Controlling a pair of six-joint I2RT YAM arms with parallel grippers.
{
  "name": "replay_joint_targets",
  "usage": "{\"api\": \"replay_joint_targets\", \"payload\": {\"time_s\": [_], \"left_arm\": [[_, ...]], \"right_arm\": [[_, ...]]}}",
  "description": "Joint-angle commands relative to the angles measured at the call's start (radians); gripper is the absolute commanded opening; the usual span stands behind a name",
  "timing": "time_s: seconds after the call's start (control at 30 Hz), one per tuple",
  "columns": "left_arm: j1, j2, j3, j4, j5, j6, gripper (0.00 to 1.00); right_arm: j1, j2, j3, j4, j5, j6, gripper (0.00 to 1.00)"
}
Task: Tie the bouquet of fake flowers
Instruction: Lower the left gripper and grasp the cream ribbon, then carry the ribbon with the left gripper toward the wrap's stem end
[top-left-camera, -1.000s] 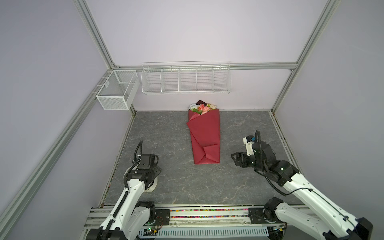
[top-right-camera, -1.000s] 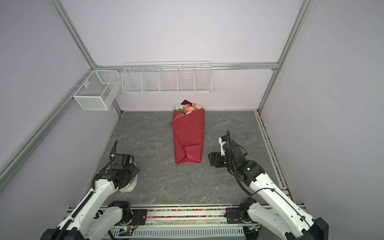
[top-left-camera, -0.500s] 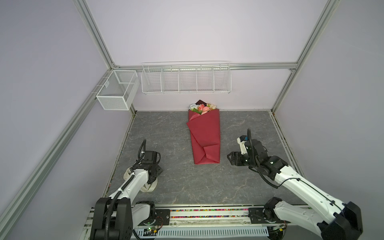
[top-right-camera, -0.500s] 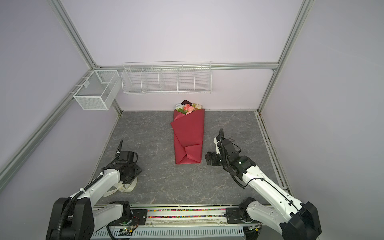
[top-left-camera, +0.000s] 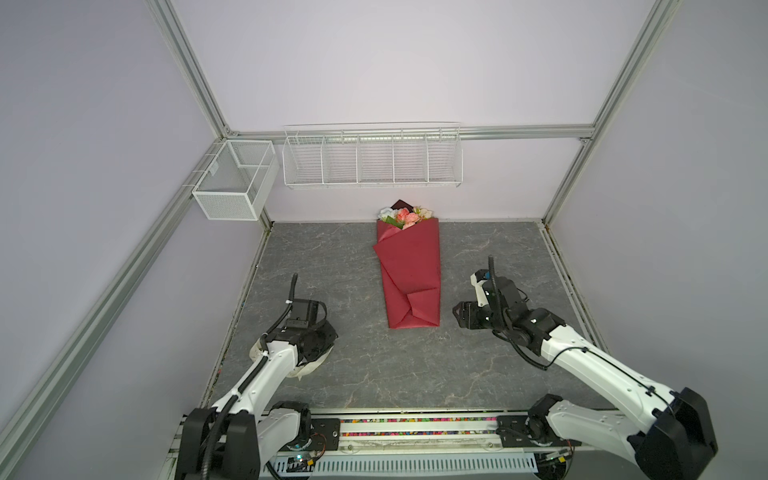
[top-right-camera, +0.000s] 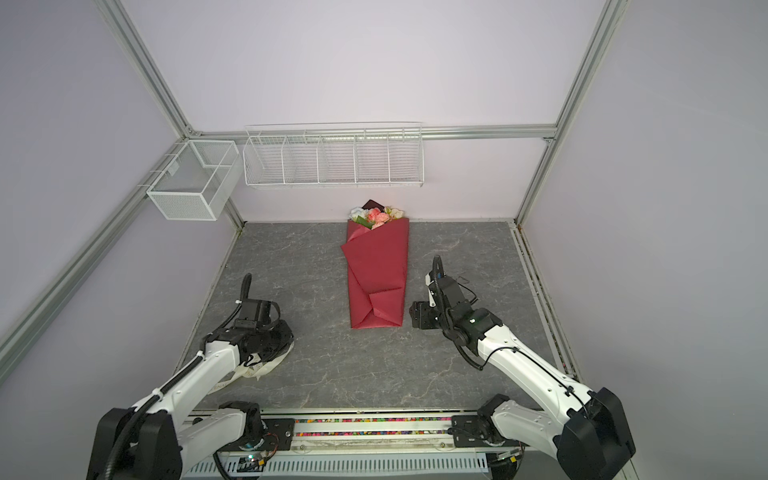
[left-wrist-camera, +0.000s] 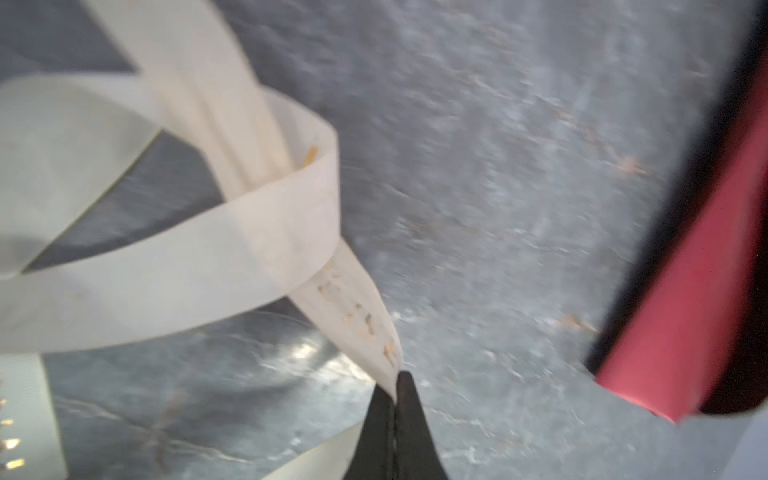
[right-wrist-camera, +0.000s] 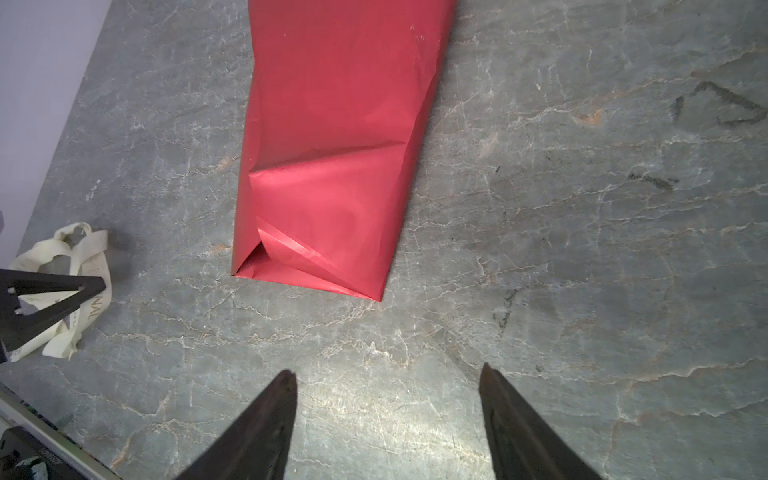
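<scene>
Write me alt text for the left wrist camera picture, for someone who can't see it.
The left gripper pinches a cream ribbon with gold print, which loops loosely over a grey marbled table. The red paper wrap of the bouquet shows blurred at one edge.

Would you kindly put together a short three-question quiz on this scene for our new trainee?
1. True or false: the left gripper is shut on the cream ribbon.
2. Fill in: the right gripper has its jaws ___ and holds nothing.
3. Where does the bouquet lie? A: in a wire basket on the wall. B: flat on the table, between the two arms, flowers toward the back wall. C: in the right gripper.
Key: 1 true; 2 open; 3 B.
</scene>
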Motion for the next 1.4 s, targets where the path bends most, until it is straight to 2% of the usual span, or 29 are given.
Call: {"api": "replay_joint_targets", "payload": {"time_s": [0.0,0.17,0.23,0.33,0.47,0.53,0.63,0.7,0.77,0.87,0.9,0.97,1.1,1.13,1.27,1.37], "left_arm": [[-0.162,-0.077,0.074,0.032,0.073,-0.055,0.0],[-0.46,-0.045,0.287,0.051,0.032,-0.051,0.0],[-0.543,0.007,0.371,0.085,0.042,-0.051,0.0],[-0.61,0.055,0.459,0.13,0.021,-0.064,0.0],[-0.628,0.091,0.467,0.285,0.078,-0.112,0.0],[-0.633,0.106,0.476,0.304,0.1,-0.114,0.0],[-0.645,0.105,0.485,0.309,0.114,-0.102,0.0],[-0.666,0.089,0.504,0.309,0.124,-0.074,0.0],[-0.667,0.07,0.548,0.266,0.145,-0.038,0.0],[-0.67,0.014,0.686,0.076,0.029,0.067,0.0],[-0.671,-0.004,0.707,0.067,-0.014,0.083,0.0],[-0.655,-0.004,0.729,0.061,-0.001,0.122,0.0],[-0.641,0.044,0.795,0.05,0.026,0.139,0.0],[-0.641,0.041,0.804,0.054,0.035,0.157,0.0],[-0.621,0.051,0.941,-0.164,0.001,0.307,0.0],[-0.583,0.029,0.994,-0.294,-0.069,0.322,0.0]], "right_arm": [[0.001,-0.097,-0.04,0.056,0.029,-0.012,0.73],[0.001,-0.242,-0.097,0.095,0.041,-0.015,0.76],[0.001,-0.296,-0.117,0.132,-0.019,-0.023,0.77],[0.001,-0.334,-0.133,0.191,-0.162,-0.013,0.74],[0.008,-0.326,-0.145,0.317,-0.435,0.047,0.7],[0.021,-0.317,-0.146,0.332,-0.453,0.071,0.71],[0.065,-0.322,-0.16,0.349,-0.469,0.011,0.71],[0.128,-0.339,-0.174,0.371,-0.435,-0.054,0.71],[0.188,-0.361,-0.183,0.383,-0.343,-0.125,0.71],[0.235,-0.389,-0.165,0.365,-0.194,-0.189,0.72],[0.238,-0.395,-0.16,0.362,-0.155,-0.189,0.73],[0.238,-0.394,-0.157,0.383,-0.155,-0.21,0.73],[0.27,-0.36,-0.164,0.48,-0.325,-0.274,0.75],[0.288,-0.353,-0.164,0.494,-0.324,-0.292,0.76],[0.335,-0.287,-0.169,0.464,-0.198,-0.37,0.76],[0.337,-0.177,-0.144,0.402,-0.101,-0.308,0.75]]}}
